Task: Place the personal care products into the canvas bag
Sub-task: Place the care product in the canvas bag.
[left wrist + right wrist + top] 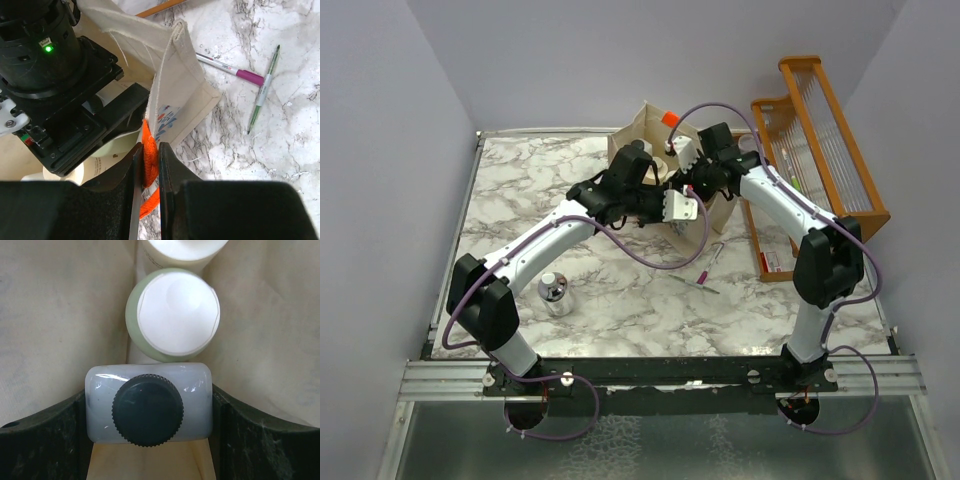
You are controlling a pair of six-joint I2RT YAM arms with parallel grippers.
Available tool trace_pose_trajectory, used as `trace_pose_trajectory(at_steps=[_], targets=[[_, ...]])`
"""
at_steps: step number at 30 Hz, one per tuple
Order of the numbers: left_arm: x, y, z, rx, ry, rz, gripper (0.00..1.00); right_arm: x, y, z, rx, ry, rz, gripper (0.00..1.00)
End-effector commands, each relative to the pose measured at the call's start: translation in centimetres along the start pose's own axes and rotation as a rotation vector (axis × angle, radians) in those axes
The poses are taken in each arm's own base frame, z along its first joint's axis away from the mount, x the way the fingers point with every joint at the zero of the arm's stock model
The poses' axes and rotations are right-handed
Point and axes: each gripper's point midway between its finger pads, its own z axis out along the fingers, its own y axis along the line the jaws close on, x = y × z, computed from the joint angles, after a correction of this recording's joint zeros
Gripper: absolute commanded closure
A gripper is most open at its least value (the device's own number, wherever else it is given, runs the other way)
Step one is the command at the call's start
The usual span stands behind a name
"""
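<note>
Your left fingers (172,200) were pinched narrow on the orange handle (150,150) of the canvas bag (185,90). Your right fingers (260,445) stood wide, gripping the white bottle (148,407) (dark cap up) between them inside the bag. The olive-green bottle (172,315) sat just beyond their tips. The clear bottle (554,293) stood on the counter (520,190), well apart from both.

Bag mouth is tight: my right gripper (149,412), clamped on the white bottle (147,402), spans the canvas bag (642,128) wall to wall, with the olive-green bottle (172,315) just ahead. My left gripper (150,172) pinches the orange handle (149,147) beside that wrist. Free marble table (520,190) lies left; short clear bottle (555,293), pens (705,268) and orange rack (820,140) obstruct elsewhere.
</note>
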Motion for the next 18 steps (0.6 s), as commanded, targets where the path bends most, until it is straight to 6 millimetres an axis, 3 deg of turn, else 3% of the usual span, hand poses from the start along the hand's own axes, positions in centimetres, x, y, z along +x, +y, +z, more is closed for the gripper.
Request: trace_pose_trajectory(at_steps=[1, 9, 18], targets=[[-3.4, 1.1, -0.6, -0.042, -0.083, 0.014, 1.00, -2.7, -0.1, -0.9, 0.024, -0.039, -0.050, 0.87], [-2.9, 0.1, -0.7, -0.021, -0.079, 0.024, 1.00, -1.8, -0.7, -0.3, 0.049, -0.009, -0.048, 0.83], [-2.3, -0.4, -0.8, -0.025, -0.065, 0.028, 1.00, -2.1, -0.5, -1.4, 0.054, -0.023, -0.069, 0.64]])
